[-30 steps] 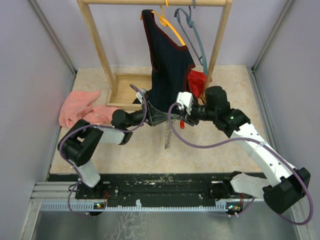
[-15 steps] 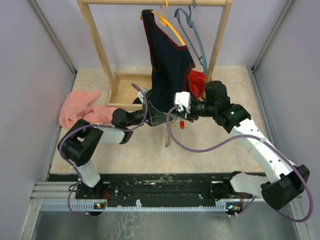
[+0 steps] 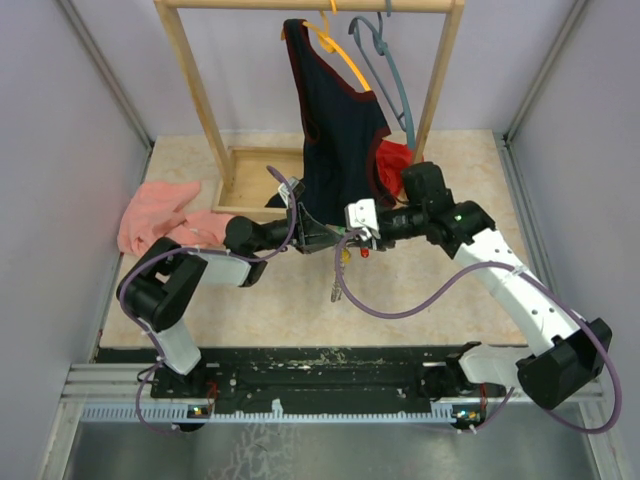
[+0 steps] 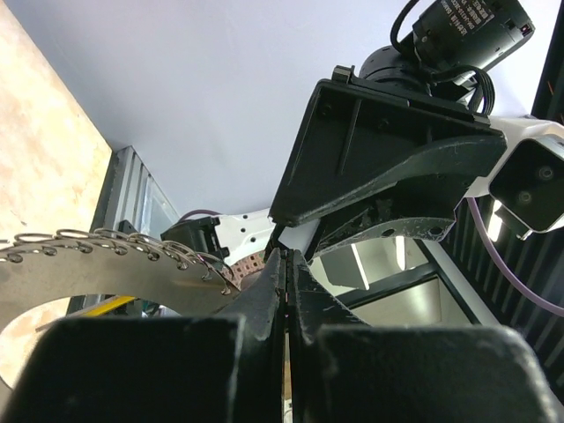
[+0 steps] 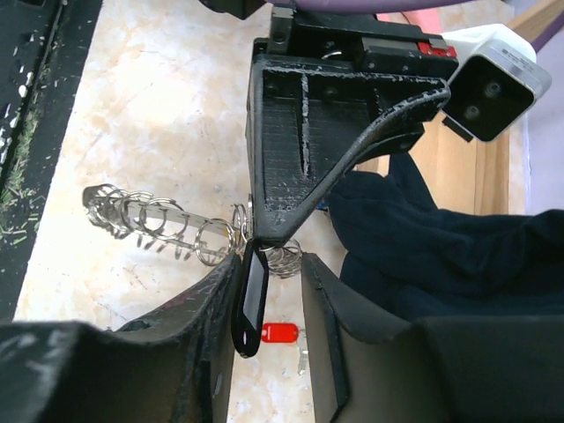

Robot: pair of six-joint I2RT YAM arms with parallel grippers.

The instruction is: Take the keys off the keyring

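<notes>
My left tool (image 4: 284, 273) is clamped shut on the rim of the large, flat, silver keyring (image 4: 106, 273), holding it up above the beige marbled counter (image 5: 132, 115), just in front of a hanging dark garment (image 5: 441, 238). Over the last second my right tool (image 5: 271, 264) has shifted slightly and turned, and still meets the left tool. Its jaws stand apart around a small black-tagged key (image 5: 251, 295) hanging from the ring's wire loops, not pinching it yet. A small red-tagged key (image 5: 280, 333) lies loose on the counter below, so I judge one key is off and the next pull is being lined up.
</notes>
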